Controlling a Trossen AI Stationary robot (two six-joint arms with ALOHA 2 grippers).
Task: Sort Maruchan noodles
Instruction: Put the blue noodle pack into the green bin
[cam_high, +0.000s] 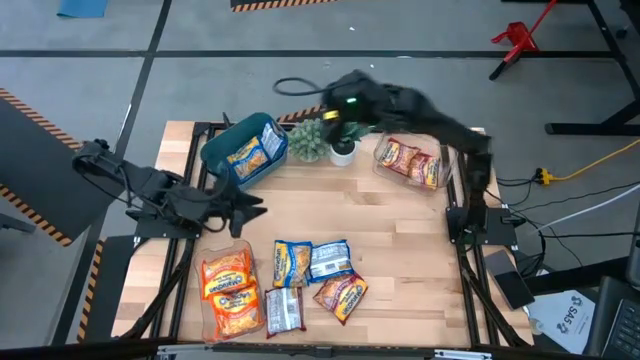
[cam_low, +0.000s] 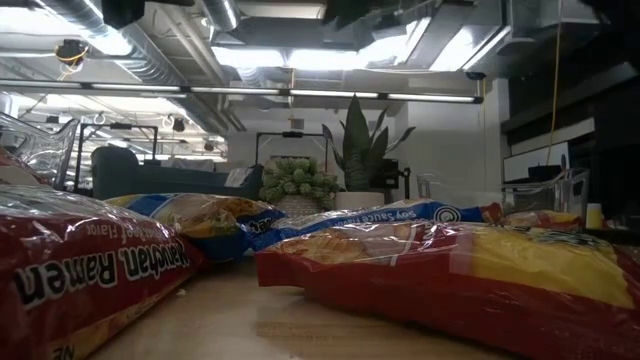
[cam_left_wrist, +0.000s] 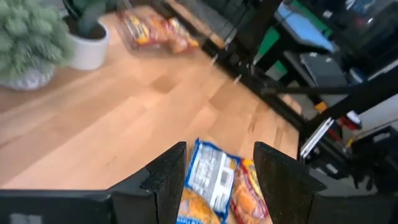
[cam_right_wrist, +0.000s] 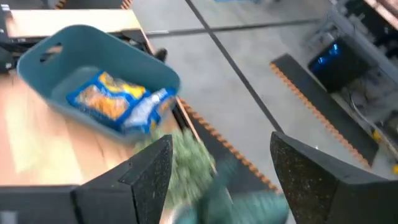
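Loose Maruchan noodles (cam_high: 312, 268) are seen lying in a cluster near the front edge of the table (cam_high: 400, 230), with a blue-yellow packet (cam_high: 329, 259) roughly mid-cluster, its long axis running toward that edge. The left gripper (cam_high: 252, 208) is held with its fingers spread and nothing between them, just behind the cluster toward the left edge, so it is judged the nearer tool. The right gripper (cam_high: 340, 120) is parted and empty above the plant (cam_high: 310, 138) at the back edge, beside the teal bin (cam_high: 245, 150).
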